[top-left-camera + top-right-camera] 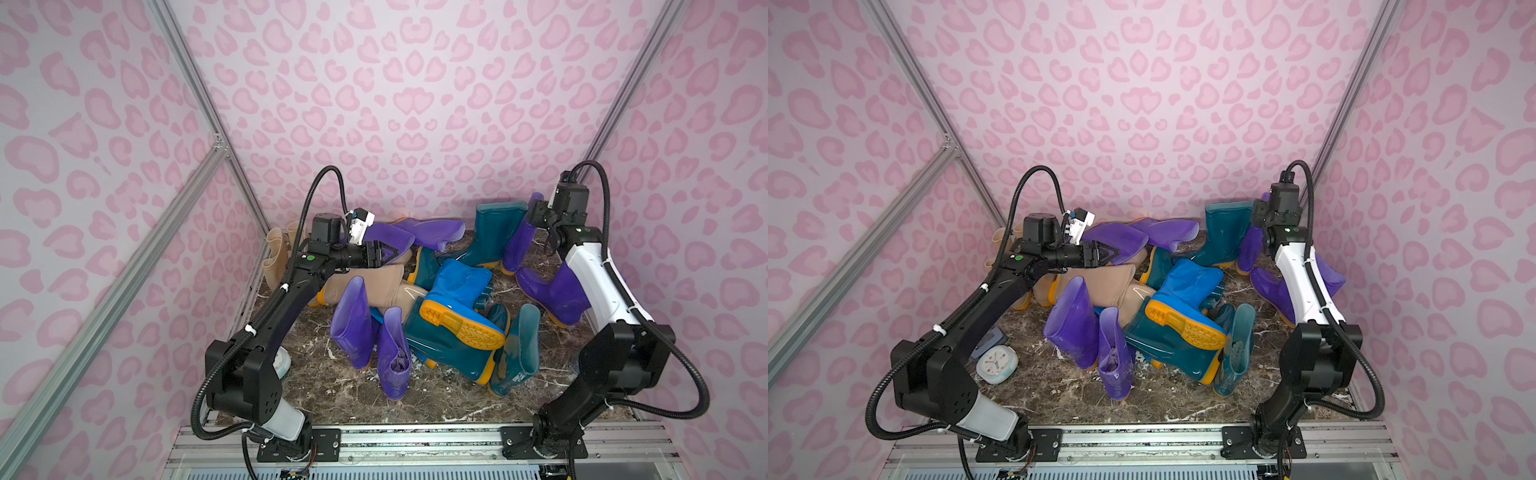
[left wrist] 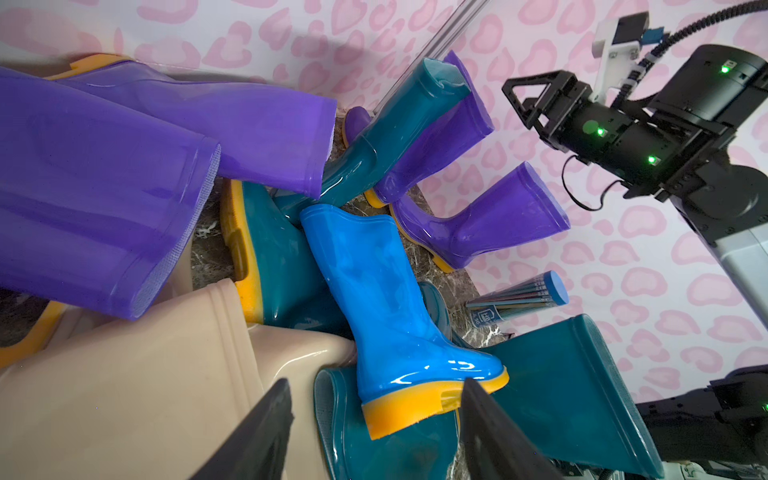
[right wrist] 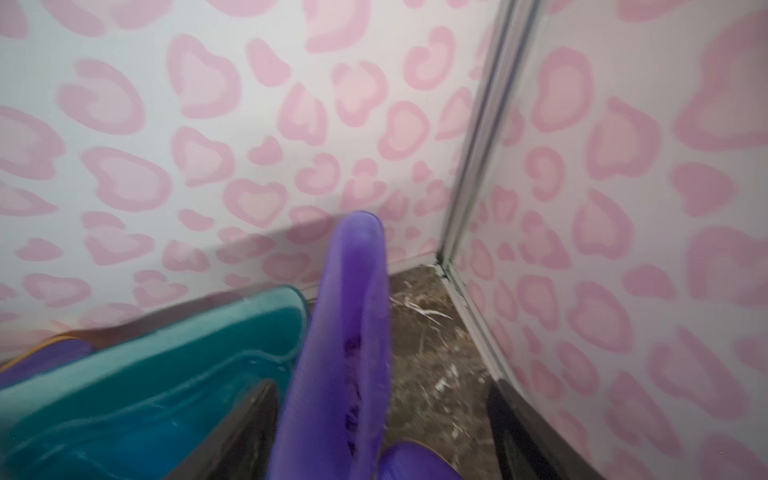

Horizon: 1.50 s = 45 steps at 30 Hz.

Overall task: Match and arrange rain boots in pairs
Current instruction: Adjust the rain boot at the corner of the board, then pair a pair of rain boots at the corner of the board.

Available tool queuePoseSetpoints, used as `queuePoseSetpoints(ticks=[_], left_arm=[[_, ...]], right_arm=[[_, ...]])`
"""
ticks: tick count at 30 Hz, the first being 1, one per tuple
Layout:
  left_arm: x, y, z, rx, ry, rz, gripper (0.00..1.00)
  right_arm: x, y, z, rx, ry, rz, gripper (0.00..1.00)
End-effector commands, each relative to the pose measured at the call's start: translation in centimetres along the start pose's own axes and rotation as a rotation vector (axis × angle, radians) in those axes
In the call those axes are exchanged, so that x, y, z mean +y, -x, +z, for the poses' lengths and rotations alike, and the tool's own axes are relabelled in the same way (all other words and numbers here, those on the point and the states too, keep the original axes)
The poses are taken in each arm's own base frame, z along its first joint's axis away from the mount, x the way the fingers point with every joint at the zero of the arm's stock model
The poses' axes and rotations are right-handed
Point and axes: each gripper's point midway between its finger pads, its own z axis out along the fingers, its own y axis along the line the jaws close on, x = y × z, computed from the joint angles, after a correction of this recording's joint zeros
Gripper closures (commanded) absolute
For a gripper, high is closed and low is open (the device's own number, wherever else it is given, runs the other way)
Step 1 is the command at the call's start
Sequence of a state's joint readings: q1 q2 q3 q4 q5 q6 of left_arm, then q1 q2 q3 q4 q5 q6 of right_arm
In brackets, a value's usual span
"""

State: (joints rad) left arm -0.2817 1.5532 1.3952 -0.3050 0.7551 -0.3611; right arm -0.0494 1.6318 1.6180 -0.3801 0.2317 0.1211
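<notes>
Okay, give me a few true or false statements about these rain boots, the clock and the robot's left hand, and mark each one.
1. A bright blue boot lies on top of the pile, sole showing. True.
2. The alarm clock sits on the boots. False: it is on the tabletop, apart from the pile.
3. The left hand is clamped on a boot. False: it is open and empty.
4. A dark teal boot stands upright near the back wall. True.
</notes>
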Motion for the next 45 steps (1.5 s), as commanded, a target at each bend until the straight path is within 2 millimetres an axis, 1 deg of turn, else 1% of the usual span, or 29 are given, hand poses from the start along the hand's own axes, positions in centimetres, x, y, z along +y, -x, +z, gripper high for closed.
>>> queuePoseSetpoints(ticks=[1,3,4,5,6,8,9,11,13,14,15,18,19,20,22,24,25,27,28,31,32,35,38,39,41,43,45], left_arm=[[-1.2,0.7,-0.3,-0.021,-0.039,0.018,0.34],[-1.4,0.6,-0.3,-0.021,-0.049,0.019,0.34],[-1.4,0.5,-0.3,-0.02,-0.051,0.023,0.34],[-1.5,0.5,-0.2,-0.021,-0.052,0.024,0.34],[-1.6,0.5,-0.2,-0.022,-0.057,0.025,0.33],[-1.7,0.3,0.2,-0.017,-0.071,0.018,0.33],[-1.7,0.1,0.4,-0.01,-0.076,0.014,0.33],[-1.6,-0.2,0.9,0.003,-0.082,0.007,0.33],[-1.7,-0.5,1.3,0.015,-0.092,0.006,0.33],[-1.7,-0.6,1.4,0.02,-0.094,0.003,0.33],[-1.8,-0.6,1.4,0.019,-0.097,0.006,0.33],[-2.2,-0.7,1.4,0.024,-0.108,0.015,0.33],[-2.2,-0.6,1.4,0.021,-0.106,0.018,0.33],[-2.1,-0.8,1.5,0.025,-0.105,0.013,0.33],[-2.2,-0.7,1.5,0.027,-0.111,0.013,0.33],[-2.2,-0.7,1.5,0.026,-0.109,0.016,0.34],[-2.1,-0.7,1.5,0.027,-0.108,0.014,0.34],[-2.2,-0.7,1.5,0.027,-0.11,0.016,0.35],[-2.2,-0.8,1.5,0.027,-0.109,0.017,0.35],[-2.1,-0.8,1.5,0.028,-0.106,0.019,0.36],[-2.1,-0.9,1.5,0.03,-0.106,0.017,0.37],[-2.1,-0.8,1.5,0.029,-0.103,0.018,0.38],[-2.0,-0.9,1.5,0.029,-0.097,0.021,0.39],[-1.9,-0.8,1.5,0.028,-0.094,0.022,0.39],[-1.9,-0.9,1.5,0.031,-0.095,0.019,0.4],[-2.0,-0.9,1.5,0.029,-0.094,0.024,0.4],[-2.0,-0.8,1.4,0.026,-0.091,0.027,0.4]], right_arm=[[-5.2,-3.8,-2.6,0.112,-0.202,-0.035,0.16],[-7.9,-4.2,-4.5,0.068,-0.263,-0.024,0.11],[-9.2,-4.4,-5.5,0.048,-0.28,-0.026,0.05],[-10.6,-4.7,-6.1,0.04,-0.309,-0.02,0.02],[-12.0,-4.8,-6.5,0.033,-0.307,0.002,0.01],[-13.4,-5.3,-6.7,0.034,-0.272,0.035,0.01],[-13.8,-5.8,-6.6,0.048,-0.288,0.011,0.01],[-13.5,-6.6,-5.9,0.076,-0.268,-0.016,0.01],[-13.0,-6.9,-5.1,0.103,-0.231,-0.017,0.01],[-12.4,-7.0,-4.6,0.112,-0.179,-0.013,0.01],[-12.2,-7.2,-4.1,0.125,-0.14,-0.003,0.01],[-12.5,-8.0,-2.6,0.197,-0.15,-0.028,0.02],[-12.5,-8.0,-2.2,0.205,-0.152,-0.038,0.04],[-12.5,-7.3,-2.1,0.198,-0.153,-0.035,0.09],[-11.9,-7.0,-1.8,0.205,-0.119,-0.034,0.14],[-10.8,-7.5,-1.3,0.23,-0.054,-0.042,0.27],[-10.5,-7.9,-1.0,0.243,-0.035,-0.041,0.36],[-9.8,-9.0,-0.4,0.27,0.005,-0.043,0.67],[-9.4,-9.3,-0.2,0.28,0.019,-0.041,0.78],[-7.9,-9.4,0.2,0.278,0.097,-0.035,0.97],[-7.4,-9.2,0.2,0.271,0.125,-0.032,1.0],[-6.4,-8.0,0.3,0.232,0.144,-0.02,1.0],[-6.4,-5.3,-0.2,0.137,0.105,0.023,1.0],[-6.7,-4.2,-0.4,0.09,0.086,0.044,1.0],[-7.9,-2.6,-0.8,0.044,0.012,0.085,1.0],[-8.9,-1.8,-0.7,0.045,-0.044,0.091,1.0],[-9.4,-1.6,-0.3,0.066,-0.073,0.084,1.0]])
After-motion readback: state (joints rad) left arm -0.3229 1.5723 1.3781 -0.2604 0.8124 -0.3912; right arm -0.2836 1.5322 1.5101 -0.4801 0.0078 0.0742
